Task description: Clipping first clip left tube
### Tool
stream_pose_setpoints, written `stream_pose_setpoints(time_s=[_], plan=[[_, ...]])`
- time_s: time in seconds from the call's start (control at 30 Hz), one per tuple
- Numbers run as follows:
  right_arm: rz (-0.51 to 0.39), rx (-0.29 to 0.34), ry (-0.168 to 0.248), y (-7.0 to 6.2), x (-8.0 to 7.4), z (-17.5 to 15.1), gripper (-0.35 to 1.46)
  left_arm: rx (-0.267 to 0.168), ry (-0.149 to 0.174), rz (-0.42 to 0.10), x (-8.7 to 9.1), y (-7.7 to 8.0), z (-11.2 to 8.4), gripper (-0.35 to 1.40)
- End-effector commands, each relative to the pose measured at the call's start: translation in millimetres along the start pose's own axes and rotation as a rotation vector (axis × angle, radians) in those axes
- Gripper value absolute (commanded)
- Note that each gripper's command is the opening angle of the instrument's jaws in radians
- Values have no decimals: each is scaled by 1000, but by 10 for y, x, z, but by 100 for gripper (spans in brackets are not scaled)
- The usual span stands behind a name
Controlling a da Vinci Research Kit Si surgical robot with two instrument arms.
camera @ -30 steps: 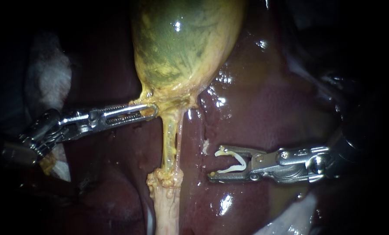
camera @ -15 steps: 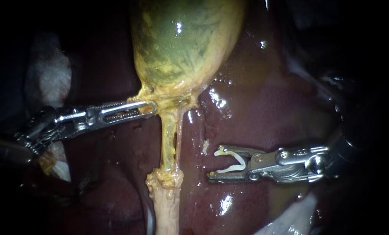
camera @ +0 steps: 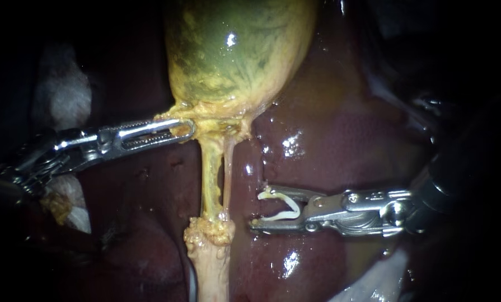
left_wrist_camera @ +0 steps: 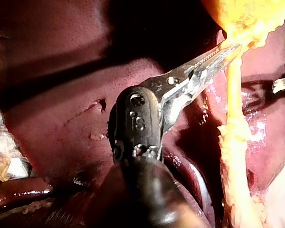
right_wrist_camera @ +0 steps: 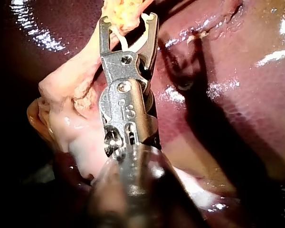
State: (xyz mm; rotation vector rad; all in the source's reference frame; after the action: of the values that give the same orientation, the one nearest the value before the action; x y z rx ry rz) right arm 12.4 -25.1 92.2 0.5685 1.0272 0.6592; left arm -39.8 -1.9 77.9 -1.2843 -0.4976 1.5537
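A: Nearest first. What is changing?

B: Right instrument (camera: pixel 258 207) is easing across the wet dark-red liver (camera: pixel 340 140) toward the tubes. A second ago it was lying further off. Its jaws are standing wide, cradling the white U-shaped clip (camera: pixel 268 195) from both sides. The tips are sitting just beside the thin pale right tube (camera: pixel 226 173), not touching it.

A: And the target?

B: The thicker yellowish left tube (camera: pixel 210 173) is running taut from the knobbly pale stump (camera: pixel 208 232) to the neck of the green-yellow bulbous gallbladder (camera: pixel 233 56), one strand beyond the clip. Left instrument (camera: pixel 187 128), jaws pinching yellow tissue at that neck, is drawing it further from the stump than before. Both tubes are stretching straighter. I am judging that as clearing the approach. The clip is not yet around anything.

A: Tally?

B: Counting two instruments, one clip, two tubes, one gallbladder, one liver.
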Motion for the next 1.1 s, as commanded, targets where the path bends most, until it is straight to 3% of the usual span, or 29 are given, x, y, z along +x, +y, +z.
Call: stream_pose_setpoints(time_s=[0.03, 0.17, 0.33, 0.7, 1.1], plan=[[1, 2, 7, -1, 3, 1, 60, 3, 1, 0, 0, 0, -1, -35], [19, 10, 32, -8, 11, 9, 60, 4, 1, -1, 0, 1, -2, -35], [27, 1, 35, -13, 16, 24, 60, 4, 1, -1, 0, 2, -2, -35], [31, -15, 40, -10, 23, 49, 60, 5, 1, -1, 0, 4, -2, -35], [20, -24, 42, -1, 10, 68, 60, 5, 1, -4, 3, 8, -3, -35]])
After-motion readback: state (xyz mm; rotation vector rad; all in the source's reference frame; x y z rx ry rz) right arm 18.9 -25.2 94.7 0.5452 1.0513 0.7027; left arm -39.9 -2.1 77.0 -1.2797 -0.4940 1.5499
